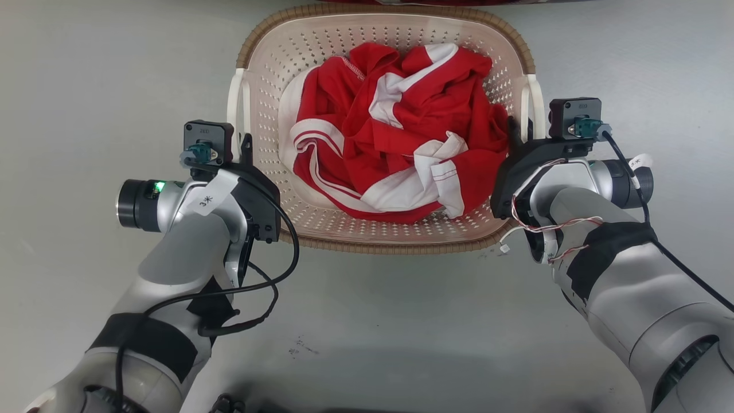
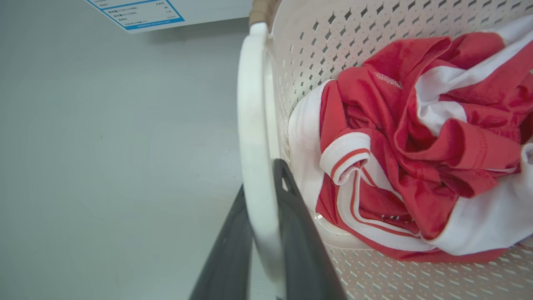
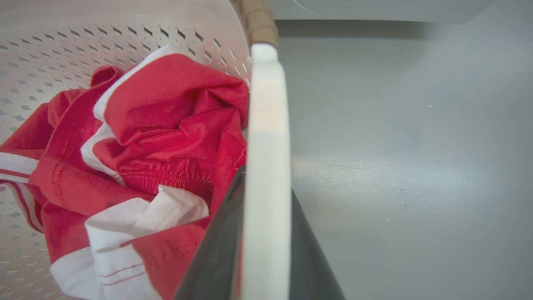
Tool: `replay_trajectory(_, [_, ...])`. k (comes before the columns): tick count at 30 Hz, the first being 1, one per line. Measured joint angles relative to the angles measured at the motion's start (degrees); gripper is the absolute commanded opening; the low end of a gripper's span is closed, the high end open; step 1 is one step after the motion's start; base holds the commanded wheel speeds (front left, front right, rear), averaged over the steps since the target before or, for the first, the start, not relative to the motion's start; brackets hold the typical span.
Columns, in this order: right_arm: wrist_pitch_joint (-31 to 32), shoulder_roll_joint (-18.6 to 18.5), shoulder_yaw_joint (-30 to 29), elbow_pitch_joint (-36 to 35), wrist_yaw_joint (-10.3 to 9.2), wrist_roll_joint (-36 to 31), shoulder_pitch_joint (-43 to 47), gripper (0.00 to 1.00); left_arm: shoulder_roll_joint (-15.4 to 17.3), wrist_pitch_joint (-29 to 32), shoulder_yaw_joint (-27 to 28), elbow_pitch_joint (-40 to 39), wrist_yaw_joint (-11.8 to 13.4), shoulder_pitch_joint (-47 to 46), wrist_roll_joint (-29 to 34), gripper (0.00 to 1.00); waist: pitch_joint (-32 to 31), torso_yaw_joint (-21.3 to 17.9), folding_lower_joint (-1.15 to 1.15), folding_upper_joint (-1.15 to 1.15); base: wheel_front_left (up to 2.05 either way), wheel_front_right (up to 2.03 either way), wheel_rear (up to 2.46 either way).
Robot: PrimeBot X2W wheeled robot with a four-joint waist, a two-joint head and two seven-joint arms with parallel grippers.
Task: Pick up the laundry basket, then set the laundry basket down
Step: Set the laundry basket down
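The laundry basket [image 1: 344, 46], cream, perforated and brown-rimmed, sits on the grey floor straight ahead, holding crumpled red and white clothes [image 1: 395, 132]. My left gripper [image 1: 245, 150] is at its left white loop handle [image 1: 234, 109]. In the left wrist view the two dark fingers [image 2: 300, 233] hug that handle [image 2: 254, 125] from both sides, shut on it. My right gripper [image 1: 514, 133] is at the right loop handle [image 1: 536, 97]. In the right wrist view that handle [image 3: 266, 125] runs between the fingers [image 3: 216, 258], which are opening. Whether the basket is off the floor I cannot tell.
Bare grey floor [image 1: 86, 86] lies on both sides of the basket and in front of it. A white appliance base with a blue-bordered label [image 2: 137, 12] stands just beyond the basket, also seen as a white panel [image 3: 374, 8]. A black cable [image 1: 287, 258] loops off my left forearm.
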Motion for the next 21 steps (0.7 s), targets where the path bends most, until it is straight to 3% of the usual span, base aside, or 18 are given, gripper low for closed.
replay_trajectory(1, [-0.1,0.0,0.0,0.0,0.00,0.0,0.0,0.05,0.0,-0.1,0.0,0.1,0.0,0.0,0.0,0.00,0.0,0.0,0.00,0.00,0.00,0.00,0.00])
replay_trajectory(2, [-0.1,0.0,0.1,0.0,0.00,-0.1,0.0,0.22,-0.1,-0.3,0.0,0.2,0.0,0.0,0.0,0.00,0.0,0.1,0.00,0.00,0.00,0.00,0.00])
replay_trajectory(5, [-0.2,0.0,0.6,0.3,0.14,-0.4,0.0,0.50,-0.1,-1.0,0.0,0.3,0.0,-0.1,0.4,0.00,-0.1,0.1,0.00,0.00,0.00,0.00,0.00])
replay_trajectory(6, [-0.2,0.0,0.7,0.3,0.16,-0.7,0.0,0.79,-0.1,-1.0,0.1,0.4,0.0,-0.2,0.4,0.22,-0.2,0.2,0.00,0.00,0.00,0.00,0.00])
replay_trajectory(7, [-0.2,0.1,0.8,0.3,0.18,-0.8,0.0,0.96,-0.2,-1.1,0.2,0.4,0.0,-0.2,0.4,0.35,-0.3,0.2,0.00,-0.01,0.00,0.00,0.00])
replay_trajectory(9, [-0.7,0.3,0.9,0.2,0.41,-0.8,0.0,1.00,-0.3,-1.1,0.4,0.7,0.0,-0.2,0.4,0.52,-0.4,0.2,0.00,0.00,0.00,0.00,0.00])
replay_trajectory(10, [-0.7,0.5,0.9,0.2,0.49,-0.9,0.0,1.00,-0.5,-1.1,0.4,0.8,0.0,-0.2,0.4,0.52,-0.5,0.2,0.00,0.00,0.00,0.00,0.00])
replay_trajectory(11, [-0.7,0.5,1.0,0.3,0.49,-0.9,0.0,1.00,-0.6,-1.1,0.5,0.8,0.0,-0.2,0.4,0.81,-0.6,0.2,0.00,0.00,0.00,0.00,0.00])
replay_trajectory(13, [-0.9,0.5,1.1,0.3,0.51,-0.9,0.0,1.00,-0.6,-1.3,0.6,0.9,0.1,-0.2,0.3,1.00,-0.8,0.3,0.00,0.00,0.00,0.00,0.00])
replay_trajectory(21, [-1.3,0.5,1.5,0.6,0.52,-1.3,-0.2,1.00,-0.8,-1.8,1.0,1.8,0.1,-0.2,-0.1,1.00,-1.6,0.5,0.00,0.00,0.00,0.00,0.00])
